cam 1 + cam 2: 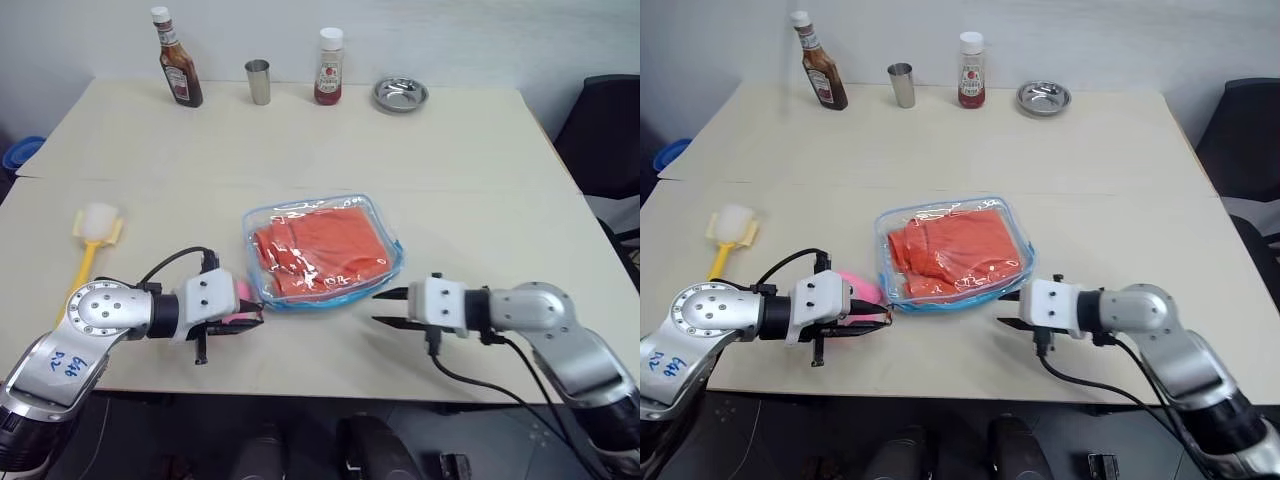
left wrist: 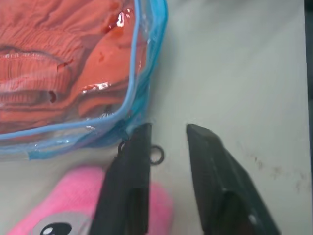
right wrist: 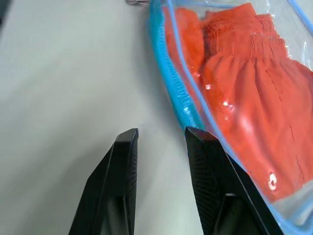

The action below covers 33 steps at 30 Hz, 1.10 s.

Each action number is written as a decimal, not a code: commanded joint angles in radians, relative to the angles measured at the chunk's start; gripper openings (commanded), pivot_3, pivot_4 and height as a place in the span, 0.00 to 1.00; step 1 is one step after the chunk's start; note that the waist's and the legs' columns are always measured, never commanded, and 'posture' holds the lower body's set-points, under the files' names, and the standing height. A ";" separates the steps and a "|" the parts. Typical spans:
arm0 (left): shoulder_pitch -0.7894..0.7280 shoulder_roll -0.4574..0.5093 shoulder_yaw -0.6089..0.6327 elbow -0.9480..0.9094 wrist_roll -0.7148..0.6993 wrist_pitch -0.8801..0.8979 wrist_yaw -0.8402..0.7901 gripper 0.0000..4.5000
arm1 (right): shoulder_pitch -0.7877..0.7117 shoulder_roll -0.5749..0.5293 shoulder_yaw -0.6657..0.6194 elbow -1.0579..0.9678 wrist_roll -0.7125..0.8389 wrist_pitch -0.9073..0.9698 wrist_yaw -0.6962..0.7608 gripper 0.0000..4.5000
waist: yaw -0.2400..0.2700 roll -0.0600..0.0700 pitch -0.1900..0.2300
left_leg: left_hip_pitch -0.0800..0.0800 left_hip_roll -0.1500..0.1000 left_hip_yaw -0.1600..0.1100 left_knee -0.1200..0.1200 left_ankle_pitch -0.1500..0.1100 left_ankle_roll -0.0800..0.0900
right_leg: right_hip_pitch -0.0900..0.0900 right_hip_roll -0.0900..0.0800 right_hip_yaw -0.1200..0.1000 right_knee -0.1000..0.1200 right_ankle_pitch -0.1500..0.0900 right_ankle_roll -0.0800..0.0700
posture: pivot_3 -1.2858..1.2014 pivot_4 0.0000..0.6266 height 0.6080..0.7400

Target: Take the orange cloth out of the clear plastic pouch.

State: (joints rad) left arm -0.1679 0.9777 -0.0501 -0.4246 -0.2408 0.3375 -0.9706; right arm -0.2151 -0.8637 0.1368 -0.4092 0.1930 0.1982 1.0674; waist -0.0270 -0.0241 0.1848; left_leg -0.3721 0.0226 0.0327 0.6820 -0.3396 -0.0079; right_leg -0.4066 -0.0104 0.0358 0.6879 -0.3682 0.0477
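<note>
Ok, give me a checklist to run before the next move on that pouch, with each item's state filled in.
1. Orange cloth inside the clear plastic pouch: ok, fully inside.
2. Pouch flat on the table: ok.
3. Left end effector open and empty: ok, fingers apart beside the pouch's zipper ring.
4. Right end effector open and empty: ok, at the pouch's blue edge.
5. Zipper open enough for the cloth: cannot tell.
6. Left approach clear: not ok, pink plush toy lies under the left end effector.
</note>
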 commanded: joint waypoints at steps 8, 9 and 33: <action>-0.094 -0.105 -0.071 0.071 0.134 -0.166 0.028 0.69 | 0.021 0.001 -0.037 -0.080 0.045 0.043 -0.013 0.33 | -0.001 0.000 0.000 | 0.000 0.001 0.001 0.000 0.000 0.000 | -0.001 0.001 0.000 0.001 0.000 0.000 | 0.52 0.24 1.00; -0.099 -0.110 -0.074 0.077 0.144 -0.183 0.028 0.69 | 0.024 -0.001 -0.038 -0.081 0.044 0.043 -0.014 0.33 | -0.001 0.000 0.000 | 0.000 0.000 0.001 0.000 0.000 0.000 | -0.001 0.001 0.000 0.001 0.000 0.000 | 0.52 0.24 1.00; -0.240 -0.182 -0.170 0.201 0.241 -0.302 -0.012 0.69 | 0.038 -0.014 -0.125 -0.134 0.174 0.154 -0.022 0.84 | -0.002 0.000 0.000 | 0.000 0.000 0.001 0.001 0.002 -0.003 | -0.001 0.001 0.001 0.001 0.000 0.000 | 0.52 0.24 1.00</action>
State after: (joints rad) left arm -0.3902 0.7992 -0.2186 -0.2287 -0.0250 0.0702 -0.9957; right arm -0.1665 -0.8855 0.0381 -0.5094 0.3436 0.3466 1.0561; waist -0.0289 -0.0241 0.1848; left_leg -0.3718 0.0230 0.0339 0.6825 -0.3376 -0.0113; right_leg -0.4073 -0.0092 0.0367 0.6895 -0.3682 0.0478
